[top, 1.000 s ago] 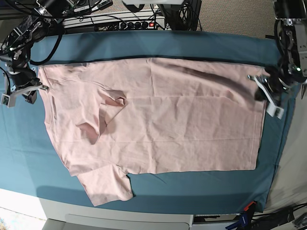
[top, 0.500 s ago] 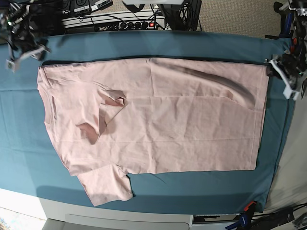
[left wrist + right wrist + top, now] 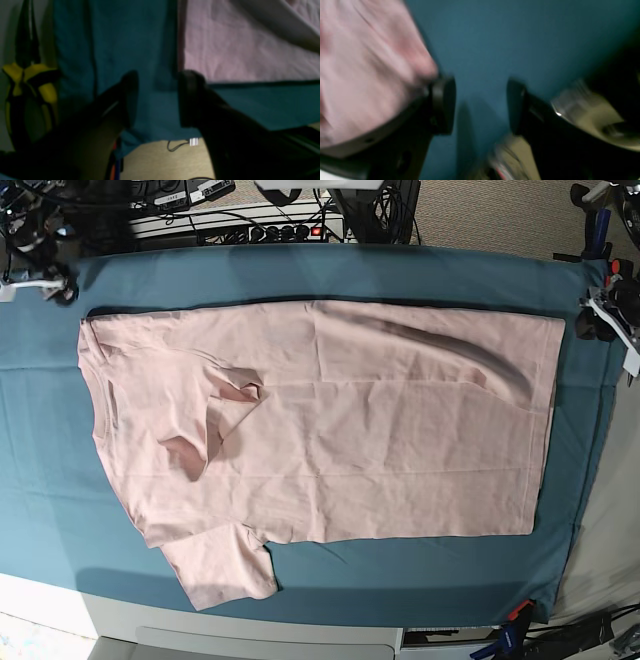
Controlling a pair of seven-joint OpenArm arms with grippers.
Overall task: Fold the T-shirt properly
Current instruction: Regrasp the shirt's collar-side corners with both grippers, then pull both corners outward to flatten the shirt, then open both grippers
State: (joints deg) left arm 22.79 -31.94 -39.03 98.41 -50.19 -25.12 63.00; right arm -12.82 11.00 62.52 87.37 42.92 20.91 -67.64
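Note:
The pale pink T-shirt (image 3: pixel 350 420) lies flat, plain side up, on the teal table cloth (image 3: pixel 300 275). Its collar end is at the left. One sleeve (image 3: pixel 215 425) is bunched onto the chest and the other (image 3: pixel 225 565) sticks out at the front. My left gripper (image 3: pixel 605 320) hangs open just off the shirt's back right corner. In the left wrist view the left gripper (image 3: pixel 156 80) has only teal cloth between its fingers, with the shirt (image 3: pixel 237 50) to one side. My right gripper (image 3: pixel 35 282) is open off the back left corner. In its wrist view the right gripper (image 3: pixel 480 105) holds nothing, beside the shirt (image 3: pixel 365 62).
A power strip with cables (image 3: pixel 250 225) runs along the back edge. A yellow-black clamp (image 3: pixel 30 82) hangs at the cloth's right edge, and an orange clamp (image 3: pixel 515 612) sits at the front right corner. Bare floor lies beyond the right edge.
Both grippers opened and drew back and outward towards the table's back corners. The shirt stays spread flat.

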